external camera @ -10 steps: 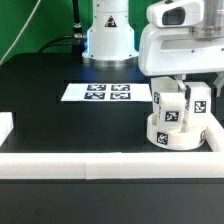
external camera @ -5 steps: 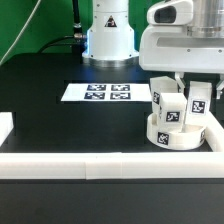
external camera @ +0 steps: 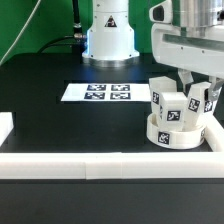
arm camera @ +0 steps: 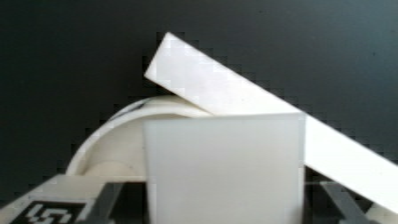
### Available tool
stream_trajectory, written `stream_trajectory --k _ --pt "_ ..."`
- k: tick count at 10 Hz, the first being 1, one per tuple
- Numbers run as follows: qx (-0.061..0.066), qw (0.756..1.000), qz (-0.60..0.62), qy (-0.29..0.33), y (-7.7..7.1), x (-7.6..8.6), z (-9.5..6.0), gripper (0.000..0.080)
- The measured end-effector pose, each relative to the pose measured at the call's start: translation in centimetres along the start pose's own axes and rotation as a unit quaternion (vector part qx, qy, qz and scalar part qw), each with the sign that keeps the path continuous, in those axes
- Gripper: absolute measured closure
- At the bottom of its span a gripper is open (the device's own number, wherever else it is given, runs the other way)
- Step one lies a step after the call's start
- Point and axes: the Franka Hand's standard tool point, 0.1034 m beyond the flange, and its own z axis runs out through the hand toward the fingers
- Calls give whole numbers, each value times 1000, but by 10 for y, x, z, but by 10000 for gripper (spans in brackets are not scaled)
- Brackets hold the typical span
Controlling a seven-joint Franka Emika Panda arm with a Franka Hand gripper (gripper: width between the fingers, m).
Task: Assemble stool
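The seat (external camera: 176, 134) lies flat on the bench (external camera: 70, 125), tucked into the corner of the border rails (external camera: 110, 162), to the exterior view's right of the marker board (external camera: 96, 92). Three legs stand on it — two (external camera: 160, 95) (external camera: 175, 108) free, the third leg (external camera: 203, 98) held in the gripper (external camera: 204, 90), whose fingers are closed on its sides (the wrist view shows the white block filling the gap). The step in hand looks like screwing this last leg into the seat. Next, I judge, it needs turning home while kept upright — then a clean release.
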Motion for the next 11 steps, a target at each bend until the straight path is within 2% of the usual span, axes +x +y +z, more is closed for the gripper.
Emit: stream_trajectory --k 3,5,6,8,11 --pt "3 998 67 -5 0 0 0 462" --pt "6 986 165 -11 -1 1 0 462" --pt "21 975 220 -14 -1 2 0 462" --pt "44 935 351 -23 1 -1 0 462" --pt "54 885 462 -32 1 0 0 461"
